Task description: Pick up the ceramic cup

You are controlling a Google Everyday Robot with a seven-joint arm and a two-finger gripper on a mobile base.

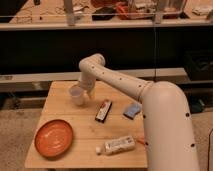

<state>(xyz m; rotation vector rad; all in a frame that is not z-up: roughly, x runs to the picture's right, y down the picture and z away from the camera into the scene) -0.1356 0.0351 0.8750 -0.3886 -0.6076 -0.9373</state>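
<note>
The ceramic cup [76, 95] is a small white handleless cup at the back left of the wooden table [65, 112]. My gripper [86, 93] is at the end of the white arm that reaches in from the right. It sits right against the cup's right side, at the height of the rim. The gripper's end is beside the cup. I cannot tell whether the cup rests on the table or is held just above it.
An orange plate [53, 137] lies at the front left. A white labelled bottle [117, 145] lies on its side at the front. A dark bar-shaped packet [103, 110] and a blue item [132, 110] lie mid-table. Dark shelving stands behind.
</note>
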